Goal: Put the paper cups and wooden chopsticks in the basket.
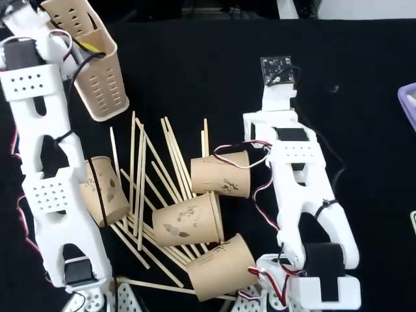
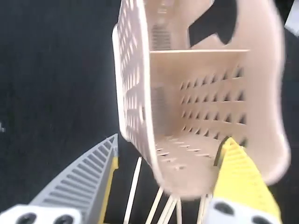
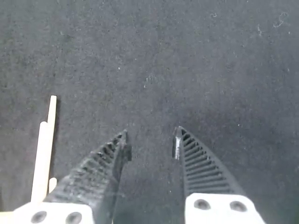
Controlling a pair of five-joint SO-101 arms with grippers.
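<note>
Nearest the arm bases, find four paper cups (image 1: 188, 221) lying on their sides, none in the basket, bedded among a loose fan of wooden chopsticks (image 1: 142, 175) crossing under and between them. Farther out on the left, find the basket (image 1: 103, 75) tilted, mouth turned toward the left hand (image 2: 172, 140). Note that hand well open, straddling one basket wall with the yellow finger (image 2: 240, 182) inside and the grey finger (image 2: 88, 177) outside, clamped on nothing. On the right, note the right hand (image 3: 149, 140) partly open and holding nothing, over bare cloth with chopstick ends just beside one finger. Judge the main risks thus: sliding or tipping of the basket through a loose straddle instead of a firm pinch; rolling of a cup once nudged, owing to round sides; dragging of several tangled chopsticks together when lifting one; snagging of the loose wiring (image 1: 250, 146) near one cup. Record the worktop (image 1: 195, 65) as covered in black cloth, with a purple object (image 1: 409, 104) at the far right edge and a pale surface (image 1: 364, 8) beyond.
</note>
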